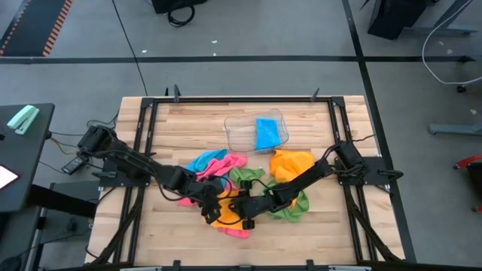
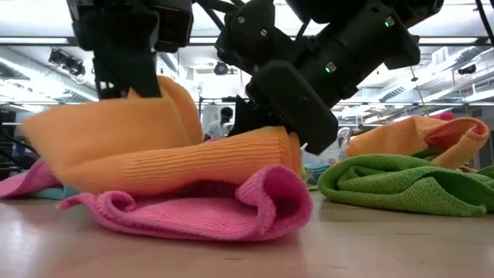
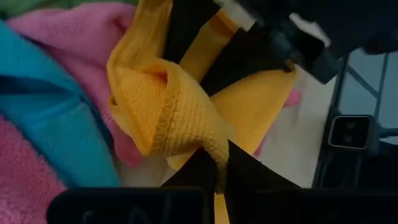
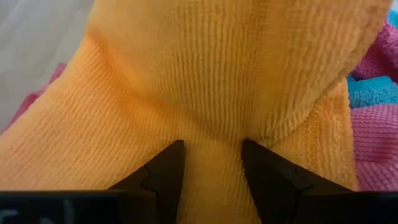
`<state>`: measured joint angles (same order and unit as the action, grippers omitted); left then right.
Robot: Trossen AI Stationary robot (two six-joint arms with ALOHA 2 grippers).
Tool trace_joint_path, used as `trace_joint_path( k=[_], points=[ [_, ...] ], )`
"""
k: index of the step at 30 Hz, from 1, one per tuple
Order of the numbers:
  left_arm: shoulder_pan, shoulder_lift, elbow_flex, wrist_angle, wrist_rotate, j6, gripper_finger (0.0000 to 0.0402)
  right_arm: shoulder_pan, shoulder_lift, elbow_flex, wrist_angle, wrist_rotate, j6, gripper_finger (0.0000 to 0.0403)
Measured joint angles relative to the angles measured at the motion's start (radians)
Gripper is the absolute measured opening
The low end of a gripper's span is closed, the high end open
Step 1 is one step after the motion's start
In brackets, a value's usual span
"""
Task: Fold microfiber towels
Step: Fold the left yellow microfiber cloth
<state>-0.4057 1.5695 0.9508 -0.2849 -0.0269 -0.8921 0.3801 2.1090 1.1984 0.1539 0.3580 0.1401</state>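
An orange microfiber towel [image 1: 226, 214] lies bunched on a pink towel [image 2: 201, 208] near the table's front middle. My left gripper [image 1: 213, 209] is shut on the orange towel's left end. My right gripper [image 1: 245, 217] comes from the right and is part open at its right end [image 2: 285, 150]. In the low view the towel's middle [image 2: 170, 166] rests on the pink one. My right fingers [image 4: 168, 171] fill the bottom of the right wrist view, with orange cloth all around them. My left gripper pinches a rolled, hemmed edge of the orange towel [image 3: 208, 152] between its two fingers, slanting down from the table's left. That end is raised off the pile and the cloth stays slack. My right gripper has its two fingers apart over the orange towel [image 4: 211, 158], with no fold pinched between them. It slants down from the table's right. That end sits low, on the pink towel.
A clear tray [image 1: 239, 135] with a folded blue towel [image 1: 267, 133] stands at the far middle. Loose towels lie around: orange [image 1: 292, 162], green [image 1: 294, 207], green [image 1: 247, 177], pink and blue [image 1: 215, 162]. Bare wood shows at the near edge and far left.
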Motion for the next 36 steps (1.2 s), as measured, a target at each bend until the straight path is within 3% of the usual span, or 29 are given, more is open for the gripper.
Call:
trace_joint_path(
  k=[10, 14, 20, 25, 30, 36],
  points=[
    [0.017, 0.09, 0.0, 0.161, -0.003, -0.006, 0.0035, 0.002, -0.003, -0.002, -0.009, -0.002, -0.001, 0.0174],
    [0.017, 0.091, 0.0, 0.15, -0.003, 0.026, 0.0036, 0.002, -0.003, -0.002, -0.009, -0.004, -0.001, 0.0174],
    [0.012, 0.058, -0.001, 0.123, 0.004, 0.125, 0.0096, 0.002, -0.004, -0.002, -0.008, -0.004, 0.0, 0.0174],
    [-0.01, 0.002, 0.0, -0.043, 0.027, 0.224, 0.0148, 0.002, -0.004, -0.002, -0.009, -0.006, 0.011, 0.0174],
    [-0.074, -0.007, -0.006, -0.266, 0.022, 0.223, 0.0169, 0.002, -0.004, -0.002, -0.009, -0.008, 0.013, 0.0174],
    [-0.187, 0.021, -0.062, -0.198, 0.023, 0.152, 0.0184, 0.002, -0.004, -0.003, -0.007, -0.008, 0.019, 0.0174]
  ],
)
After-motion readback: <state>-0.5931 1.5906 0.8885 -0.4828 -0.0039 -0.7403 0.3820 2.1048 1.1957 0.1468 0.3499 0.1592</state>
